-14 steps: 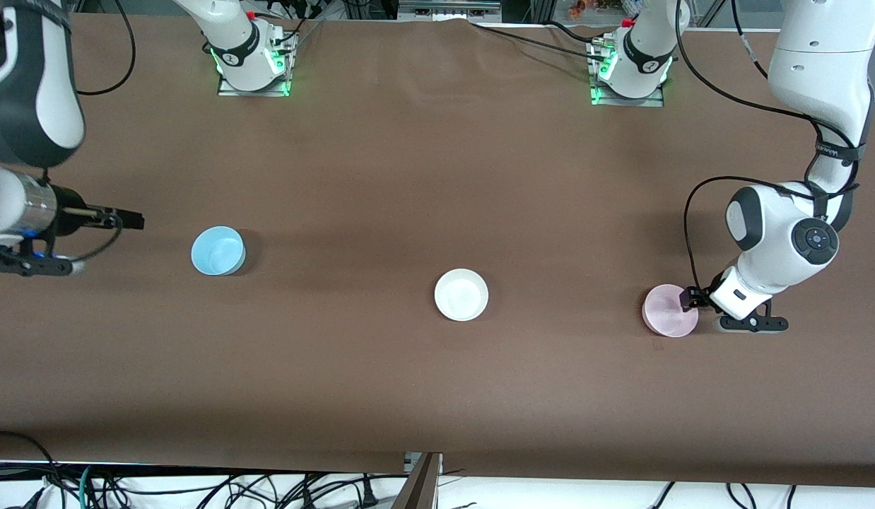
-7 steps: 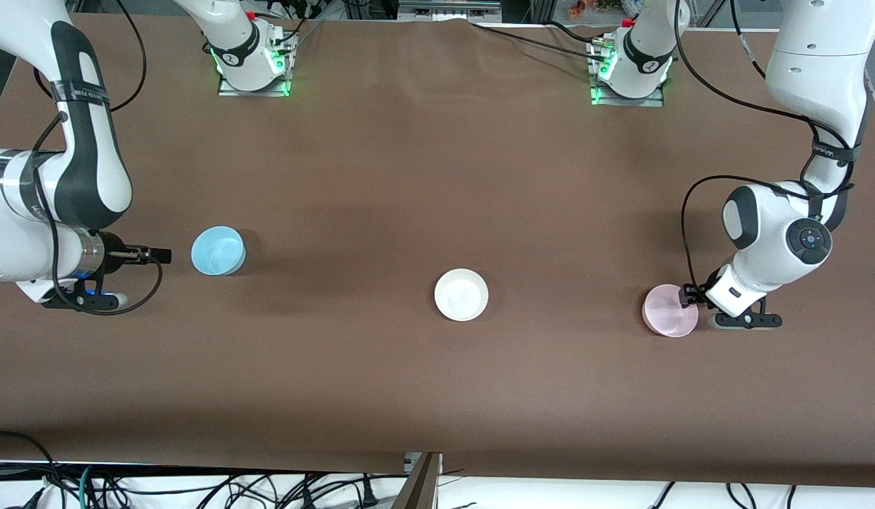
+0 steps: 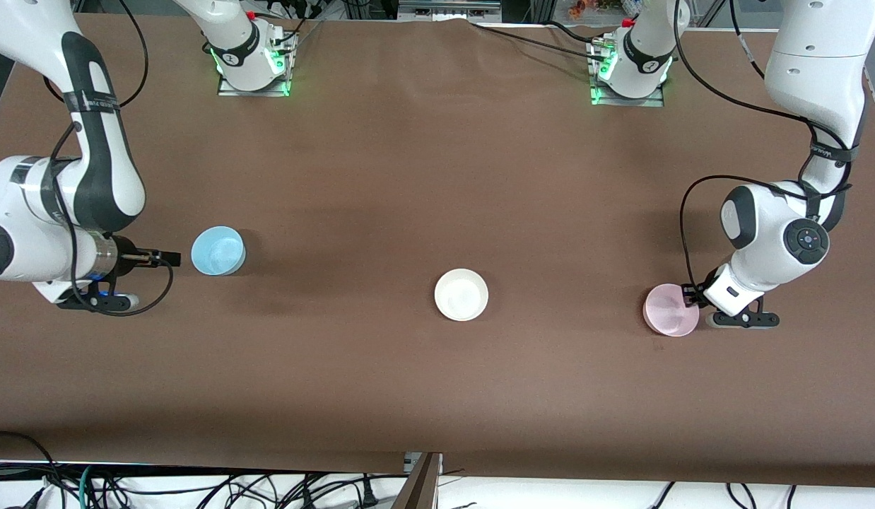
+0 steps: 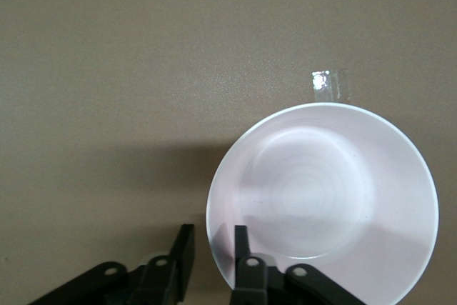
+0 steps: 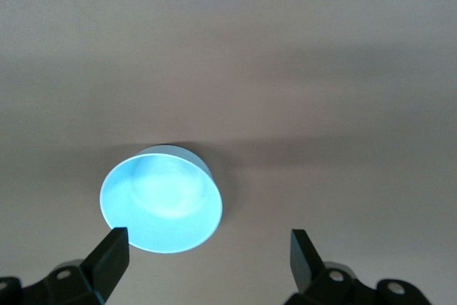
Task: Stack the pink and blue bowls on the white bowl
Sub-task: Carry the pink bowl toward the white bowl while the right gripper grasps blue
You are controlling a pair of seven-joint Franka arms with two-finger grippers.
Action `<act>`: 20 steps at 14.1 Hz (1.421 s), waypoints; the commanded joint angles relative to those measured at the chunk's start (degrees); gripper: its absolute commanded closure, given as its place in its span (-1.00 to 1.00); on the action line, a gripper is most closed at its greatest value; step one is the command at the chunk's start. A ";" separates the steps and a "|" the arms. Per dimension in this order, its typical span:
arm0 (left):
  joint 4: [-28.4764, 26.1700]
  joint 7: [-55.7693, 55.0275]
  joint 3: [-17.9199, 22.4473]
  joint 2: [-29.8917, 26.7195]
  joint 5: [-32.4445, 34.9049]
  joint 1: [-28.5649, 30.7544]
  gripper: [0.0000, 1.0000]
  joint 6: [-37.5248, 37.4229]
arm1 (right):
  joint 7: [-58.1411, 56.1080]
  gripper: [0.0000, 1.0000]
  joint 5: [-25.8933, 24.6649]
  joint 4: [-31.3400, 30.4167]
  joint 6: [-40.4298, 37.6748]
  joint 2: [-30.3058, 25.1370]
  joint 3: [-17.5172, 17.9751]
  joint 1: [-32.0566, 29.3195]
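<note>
The pale pink bowl point(image 3: 669, 311) sits on the brown table toward the left arm's end. My left gripper point(image 3: 689, 296) is low at its rim. In the left wrist view its fingers point(image 4: 243, 248) straddle the rim of the pink bowl point(image 4: 321, 191), one inside and one outside, with a narrow gap left. The light blue bowl point(image 3: 218, 250) sits toward the right arm's end. My right gripper point(image 3: 171, 259) is beside it, wide open and empty, with the blue bowl point(image 5: 161, 205) just ahead of its fingers point(image 5: 111, 255). The white bowl point(image 3: 461, 294) sits between the two, empty.
The brown table point(image 3: 437, 177) carries only the three bowls. The two arm bases point(image 3: 254, 63) stand along its edge farthest from the front camera. A small scrap of clear tape point(image 4: 328, 82) lies on the table next to the pink bowl.
My right arm swung down and moved its gripper toward the blue bowl. My left gripper edged slightly along the pink bowl's rim. The bowls stayed put.
</note>
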 commanded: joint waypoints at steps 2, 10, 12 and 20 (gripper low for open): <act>-0.45 -0.26 0.14 -0.39 -0.39 -1.26 1.00 0.57 | -1.24 -1.00 4.45 -4.25 2.90 -1.37 0.16 -0.79; 1.05 -7.34 -2.92 -5.82 -0.92 -1.96 1.00 -2.40 | -11.69 -1.00 12.01 -14.45 14.67 -3.66 -0.71 -2.81; 1.14 -14.37 -6.08 -8.98 -0.92 -1.96 1.00 -5.48 | -14.84 -1.00 15.25 -15.60 16.35 -3.57 -1.41 -3.16; 1.93 -46.53 -20.69 -11.72 -0.31 -5.45 1.00 -10.42 | -28.91 -1.00 25.02 -17.98 19.61 -2.16 -2.74 -4.13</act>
